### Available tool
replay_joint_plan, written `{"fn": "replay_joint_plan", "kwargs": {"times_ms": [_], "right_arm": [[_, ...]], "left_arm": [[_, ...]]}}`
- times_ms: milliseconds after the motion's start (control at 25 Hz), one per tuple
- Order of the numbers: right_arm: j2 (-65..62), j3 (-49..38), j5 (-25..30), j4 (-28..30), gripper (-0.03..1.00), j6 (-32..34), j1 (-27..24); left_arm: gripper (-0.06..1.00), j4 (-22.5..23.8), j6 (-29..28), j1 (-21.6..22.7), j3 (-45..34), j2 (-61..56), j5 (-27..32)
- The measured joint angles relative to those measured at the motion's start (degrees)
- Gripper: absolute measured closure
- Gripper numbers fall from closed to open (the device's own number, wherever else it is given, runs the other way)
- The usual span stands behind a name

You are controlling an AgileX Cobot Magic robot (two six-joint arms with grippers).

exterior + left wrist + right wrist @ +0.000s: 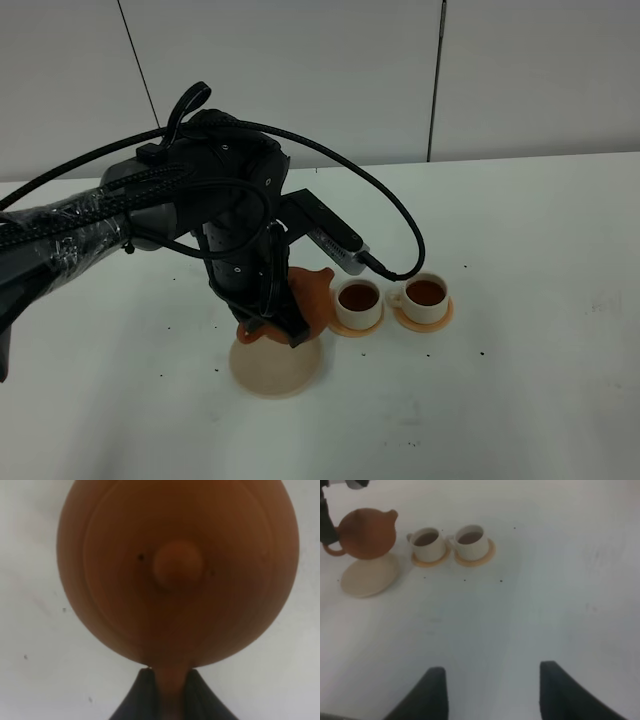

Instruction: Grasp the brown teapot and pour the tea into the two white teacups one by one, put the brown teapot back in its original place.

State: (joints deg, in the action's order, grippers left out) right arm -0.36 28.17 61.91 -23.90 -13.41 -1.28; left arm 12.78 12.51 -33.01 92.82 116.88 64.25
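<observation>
The brown teapot (313, 297) hangs upright in the air by its loop handle, spout toward the cups; it also shows in the right wrist view (367, 532). My left gripper (268, 328) is shut on the handle. In the left wrist view (170, 682) the pot's knobbed lid (177, 566) fills the picture. The pale beige trivet (275, 368) lies bare just below and in front of the pot, and shows in the right wrist view (369, 576). Two white teacups (359, 297) (426, 294) hold dark tea on orange coasters. My right gripper (492, 690) is open and empty, well away from the cups.
The white table (520, 380) carries a few small dark specks around the cups. My left arm and its black cable (400, 220) arch over the pot and the near cup. A grey panelled wall stands behind the table.
</observation>
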Motion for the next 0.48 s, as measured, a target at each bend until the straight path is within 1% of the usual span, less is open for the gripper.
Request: {"fn": "replay_joint_plan", "kwargs": {"times_ms": [80, 160, 360, 480], "right_arm": [[0.0, 0.0, 0.0, 0.0, 0.56, 0.0, 0.0], [0.0, 0.0, 0.0, 0.0, 0.56, 0.0, 0.0], [0.0, 0.0, 0.0, 0.0, 0.56, 0.0, 0.0], [0.0, 0.0, 0.0, -0.1, 0.56, 0.0, 0.0]], "left_arm": [[0.78, -0.1, -1.4, 0.0, -0.6, -0.4, 0.3], [0.78, -0.3, -3.0, 0.0, -3.4, -1.6, -1.3], [0.78, -0.3, -7.1, 0.0, -13.5, -6.1, -9.4], [0.78, -0.2, -9.1, 0.0, -16.8, -7.1, -11.8]]}}
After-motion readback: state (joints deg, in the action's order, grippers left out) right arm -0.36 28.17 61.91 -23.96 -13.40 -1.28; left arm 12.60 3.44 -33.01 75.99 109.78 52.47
